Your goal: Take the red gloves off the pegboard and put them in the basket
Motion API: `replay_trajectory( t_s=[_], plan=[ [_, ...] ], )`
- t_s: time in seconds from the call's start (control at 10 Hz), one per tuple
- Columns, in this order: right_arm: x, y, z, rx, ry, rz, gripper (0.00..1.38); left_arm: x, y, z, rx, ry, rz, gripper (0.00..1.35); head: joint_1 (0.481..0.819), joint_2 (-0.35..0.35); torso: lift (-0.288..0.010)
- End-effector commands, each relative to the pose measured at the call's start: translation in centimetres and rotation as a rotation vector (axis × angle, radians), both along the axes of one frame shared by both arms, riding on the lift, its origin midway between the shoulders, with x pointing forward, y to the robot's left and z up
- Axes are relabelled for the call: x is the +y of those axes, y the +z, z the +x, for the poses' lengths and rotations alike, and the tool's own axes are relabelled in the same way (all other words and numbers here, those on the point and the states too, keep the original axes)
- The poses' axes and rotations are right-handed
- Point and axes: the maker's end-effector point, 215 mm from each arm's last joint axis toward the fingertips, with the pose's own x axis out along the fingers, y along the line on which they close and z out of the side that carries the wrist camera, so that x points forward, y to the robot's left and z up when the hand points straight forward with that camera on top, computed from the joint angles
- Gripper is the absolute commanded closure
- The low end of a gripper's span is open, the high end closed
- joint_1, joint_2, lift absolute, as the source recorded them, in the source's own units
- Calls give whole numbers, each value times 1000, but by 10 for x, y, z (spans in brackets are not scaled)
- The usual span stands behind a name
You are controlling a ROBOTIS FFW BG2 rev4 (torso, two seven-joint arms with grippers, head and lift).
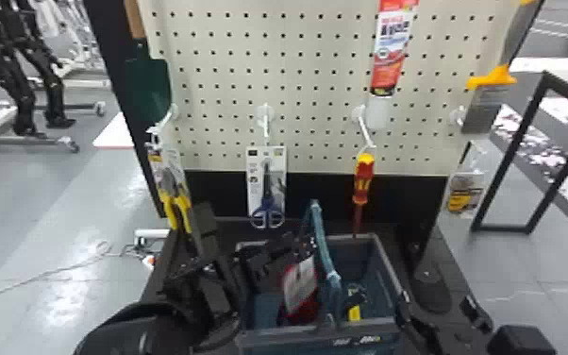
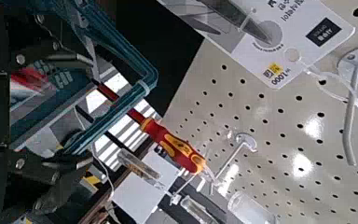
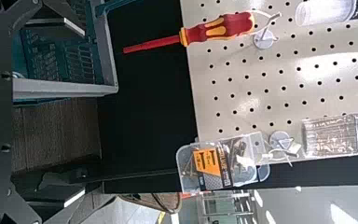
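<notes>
L gripper (image 1: 276,250) hovering w/ fingers apart, red gloves (image 1: 303,290) lying below it in blue basket (image 1: 316,337); R gripper (image 1: 441,314) hanging nr basket's rim, fingers spread, red-yellow screwdriver (image 1: 362,181) dangling beyond

The red gloves (image 1: 304,309), with a pale card on them, lie tilted inside the blue-green basket (image 1: 273,334). Its handle stands raised. The cream, perforated pegboard (image 1: 316,78) stands upright behind the basket.

You see glossy highlights on the smooth pegboard (image 3: 324,70) and a smooth plastic handle on the screwdriver (image 2: 175,148). Your basket (image 3: 65,87) is plastic, its rim matt; the box (image 3: 214,165) is clear, shiny plastic, the hanging card (image 2: 310,53) paper-like, the brown surface (image 3: 56,135) wood-grained.
</notes>
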Motion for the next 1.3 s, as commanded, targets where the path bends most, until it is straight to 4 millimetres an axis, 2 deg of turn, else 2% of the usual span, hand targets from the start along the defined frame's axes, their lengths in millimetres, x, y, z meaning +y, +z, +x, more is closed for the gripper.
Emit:
replay_trajectory(
  t_s=[0.0,0.4,0.6,0.7,0.9,1.0,1.1,1.2],
  plan=[
    [0,-1,0,1,-1,2,121,1,1,1,-5,3,1,228,549,0,-100],
    [1,-1,1,0,1,0,121,5,4,4,-15,13,1,240,549,0,-100],
    [1,0,1,-2,2,-1,121,13,7,11,-62,41,50,240,549,0,-100],
    [1,0,1,-2,2,-1,121,29,12,18,-104,95,79,240,549,0,-100],
    [0,1,1,-6,1,-5,121,80,26,31,-207,240,214,240,549,0,-100],
    [0,2,1,-8,2,-9,121,112,46,34,-309,351,287,242,549,0,-100],
    [1,2,0,-12,4,-15,121,141,55,26,-375,477,313,242,549,0,-100],
    [0,4,0,-15,2,-17,121,165,49,8,-397,603,308,242,549,0,-100]
  ],
)
